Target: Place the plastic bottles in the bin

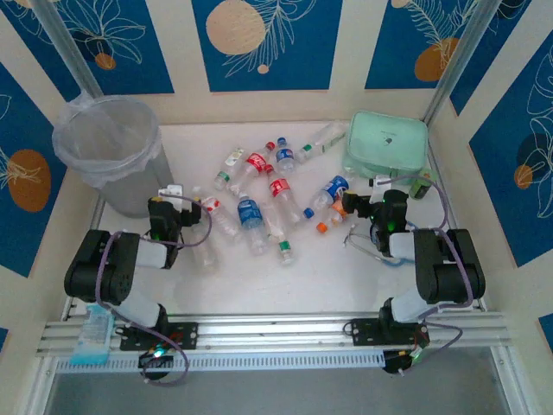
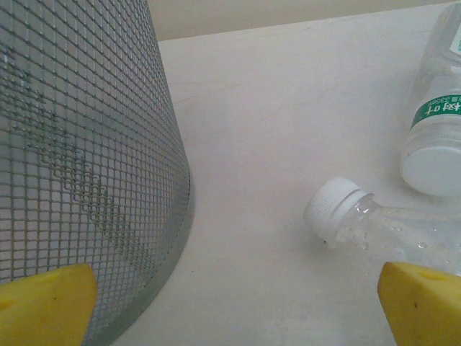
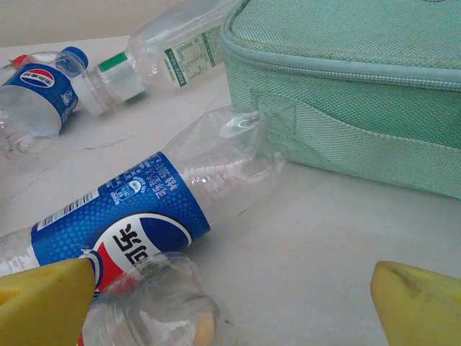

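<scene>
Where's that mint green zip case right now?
In the overhead view, the mint green zip case lies at the far right of the table, a blue-labelled Pepsi bottle beside it.

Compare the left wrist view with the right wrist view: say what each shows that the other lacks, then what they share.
Left wrist, not right wrist: the bin's grey mesh wall and a label-free bottle lying on its side near it, apart from it.

Right wrist, not left wrist: the mint green zip case, a blue-labelled bottle lying in front of it, and a second blue-labelled bottle further left.

Both: the pale table, a green-labelled bottle with a white cap in each, and yellow pads in the bottom corners, jaws open.
</scene>
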Tool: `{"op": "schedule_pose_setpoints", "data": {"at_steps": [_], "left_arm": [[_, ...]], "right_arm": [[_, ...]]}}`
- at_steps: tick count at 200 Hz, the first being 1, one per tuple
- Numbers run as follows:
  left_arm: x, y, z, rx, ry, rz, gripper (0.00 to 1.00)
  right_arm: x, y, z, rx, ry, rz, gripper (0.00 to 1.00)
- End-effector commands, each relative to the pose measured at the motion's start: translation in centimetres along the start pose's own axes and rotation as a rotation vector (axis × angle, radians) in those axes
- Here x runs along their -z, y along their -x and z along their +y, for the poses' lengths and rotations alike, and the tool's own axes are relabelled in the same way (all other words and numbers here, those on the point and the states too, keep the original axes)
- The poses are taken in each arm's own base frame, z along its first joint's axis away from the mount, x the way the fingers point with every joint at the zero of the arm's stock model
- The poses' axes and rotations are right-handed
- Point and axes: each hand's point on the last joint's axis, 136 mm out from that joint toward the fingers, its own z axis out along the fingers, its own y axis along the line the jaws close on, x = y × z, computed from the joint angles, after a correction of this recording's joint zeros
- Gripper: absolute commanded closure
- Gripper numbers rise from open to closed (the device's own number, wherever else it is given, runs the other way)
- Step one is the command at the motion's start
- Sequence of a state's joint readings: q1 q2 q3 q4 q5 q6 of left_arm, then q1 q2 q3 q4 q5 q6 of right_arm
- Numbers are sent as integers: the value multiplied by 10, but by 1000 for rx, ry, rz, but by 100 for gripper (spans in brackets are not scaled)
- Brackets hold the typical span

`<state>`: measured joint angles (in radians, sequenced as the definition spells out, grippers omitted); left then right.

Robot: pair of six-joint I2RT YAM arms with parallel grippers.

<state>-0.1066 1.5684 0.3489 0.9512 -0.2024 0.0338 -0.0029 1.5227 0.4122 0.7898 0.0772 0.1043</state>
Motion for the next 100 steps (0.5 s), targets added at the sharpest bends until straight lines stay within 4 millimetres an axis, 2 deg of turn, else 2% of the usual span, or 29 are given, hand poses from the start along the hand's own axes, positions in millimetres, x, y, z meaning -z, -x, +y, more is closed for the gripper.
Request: {"op": "schedule_pose_setpoints", "data": {"at_steps": [1, 100], "left_arm": [[-2, 11, 3, 10, 5, -34, 0], [-2, 11, 3, 11, 7, -36, 0]], "right_arm": [[-1, 6, 2, 7, 11, -16, 1], [-1, 5, 2, 3, 13, -14, 1]]}}
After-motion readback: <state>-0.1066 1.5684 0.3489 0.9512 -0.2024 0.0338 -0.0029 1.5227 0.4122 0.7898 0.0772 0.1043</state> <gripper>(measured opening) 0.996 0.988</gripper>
